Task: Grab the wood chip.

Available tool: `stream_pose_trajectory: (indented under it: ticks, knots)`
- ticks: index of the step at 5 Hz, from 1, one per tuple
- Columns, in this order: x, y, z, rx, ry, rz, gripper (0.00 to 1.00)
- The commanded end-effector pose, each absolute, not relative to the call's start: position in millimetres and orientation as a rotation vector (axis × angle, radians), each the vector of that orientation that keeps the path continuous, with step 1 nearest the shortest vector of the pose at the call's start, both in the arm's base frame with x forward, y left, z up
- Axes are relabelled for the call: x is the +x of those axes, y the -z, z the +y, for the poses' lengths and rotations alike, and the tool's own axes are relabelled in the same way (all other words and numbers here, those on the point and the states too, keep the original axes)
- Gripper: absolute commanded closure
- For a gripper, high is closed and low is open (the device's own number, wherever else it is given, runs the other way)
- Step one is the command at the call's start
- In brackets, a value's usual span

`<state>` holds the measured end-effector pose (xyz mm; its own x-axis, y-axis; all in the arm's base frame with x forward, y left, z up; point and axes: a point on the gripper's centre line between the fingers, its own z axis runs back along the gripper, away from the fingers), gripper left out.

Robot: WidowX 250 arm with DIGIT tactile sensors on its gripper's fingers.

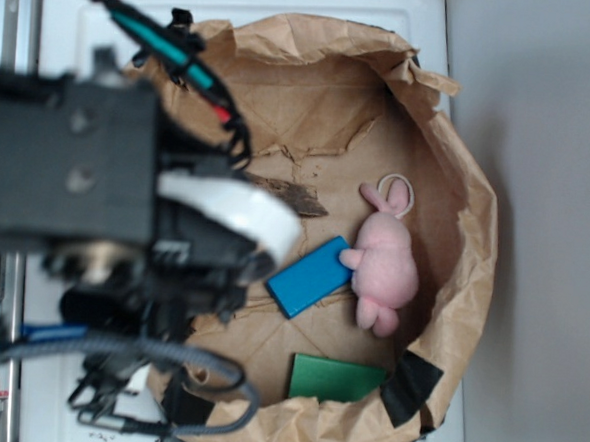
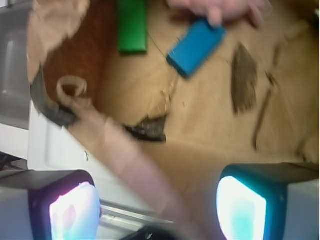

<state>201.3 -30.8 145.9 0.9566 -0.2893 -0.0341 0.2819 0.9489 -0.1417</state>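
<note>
Four loose things inside a crumpled brown paper bag [image 1: 450,150], torn open and flattened into a shallow bowl on a white table [image 1: 318,2]. Grey wall or floor [image 1: 547,196] at 3 o'clock of the bag in the exterior view. Black tape [image 1: 410,383] patching the bag rim at 5 o'clock.

Near the bag's middle, a wood chip [image 1: 294,196]: flat, long, dark brown, rough like bark, with jagged ends. Lying flat on the paper, partly hidden at its 9 o'clock end by the arm in the exterior view. In the wrist view, the same chip [image 2: 244,77] shown whole at 2 o'clock, blurred, touching nothing else.

At 5 o'clock of the chip, close but apart, a blue block [image 1: 310,276]. Touching the block's 3 o'clock end, a pink plush toy [image 1: 386,262] with a looped ear. At 6 o'clock of the block, a flat green rectangle [image 1: 333,379] near the rim.

Black arm with cables filling the 9 o'clock half of the exterior view. Pincer [image 2: 160,205] wide open, holding nothing, two glowing pads [image 2: 240,210] at the bottom of the wrist view, well apart from the chip.
</note>
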Motion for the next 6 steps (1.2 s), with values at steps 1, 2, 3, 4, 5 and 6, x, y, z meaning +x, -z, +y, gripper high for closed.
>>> stream_pose_trajectory:
  ticks: [1,2,3,4,5,6]
  knots:
    - [247.9,-136.5,-13.8,-0.285,0.476,0.0,0.0]
    - [247.9,-136.5,-13.8,-0.285,0.476,0.0,0.0]
    - [247.9,-136.5,-13.8,-0.285,0.476,0.0,0.0]
    - [273.0,-96.6,-9.6,-0.243,0.4,-0.105,0.0]
    - [289.4,-74.5,-4.8,-0.237,0.4,-0.169,0.0]
    - [282.9,-68.2,-1.1,-0.234,0.435,-0.129,0.0]
